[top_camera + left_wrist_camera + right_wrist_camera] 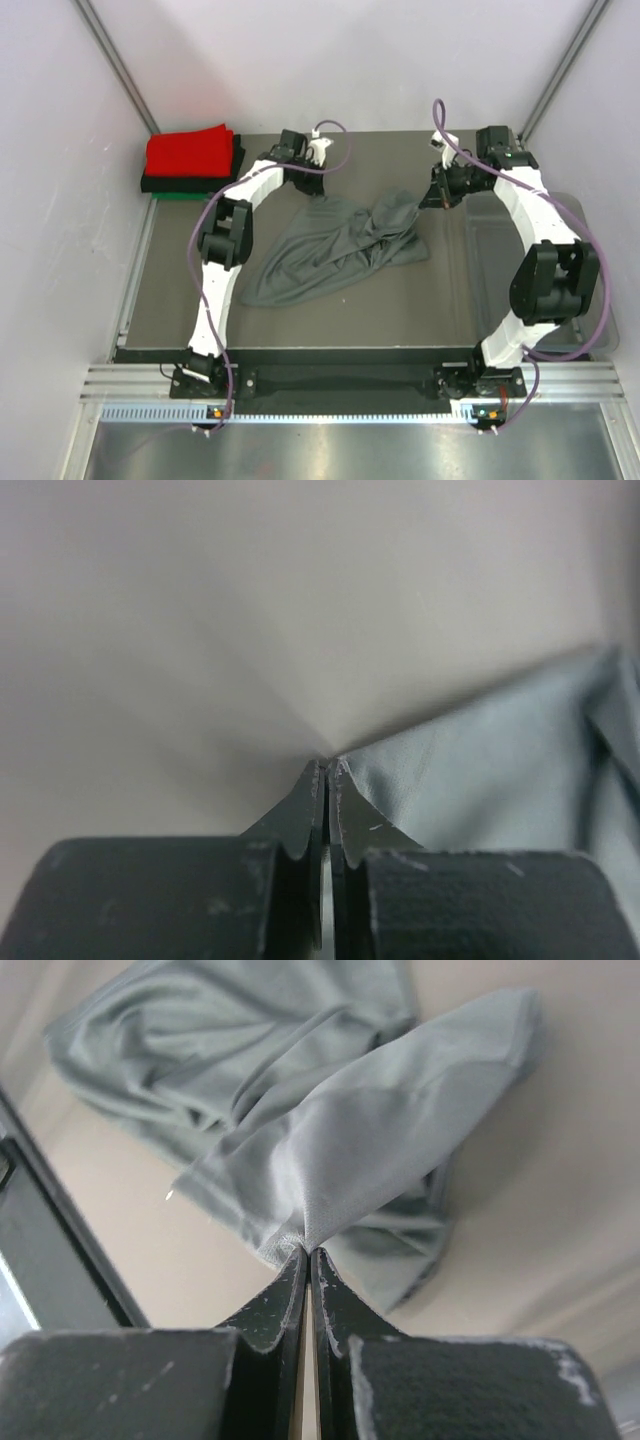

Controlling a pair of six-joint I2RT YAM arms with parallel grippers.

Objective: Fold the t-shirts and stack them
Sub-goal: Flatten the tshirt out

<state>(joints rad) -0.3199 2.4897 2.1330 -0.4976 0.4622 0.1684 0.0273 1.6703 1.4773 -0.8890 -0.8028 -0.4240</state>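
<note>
The dark grey t-shirt [335, 245] lies crumpled in the middle of the table. My left gripper [317, 193] is shut at its far left corner; in the left wrist view the gripper [327, 764] pinches the very tip of the cloth [480, 770]. My right gripper [433, 195] is shut on the shirt's far right part and holds it slightly raised; the right wrist view shows the gripper [308, 1251] with the cloth [370, 1140] bunched between the tips. A folded red t-shirt [190, 152] tops a stack over a black one [150, 183] and a green one [176, 196] at the far left corner.
A clear plastic bin [490, 265] stands at the table's right side, under my right arm. White walls close in the left, back and right. The table's dark front edge [340, 355] runs in front of the arm bases.
</note>
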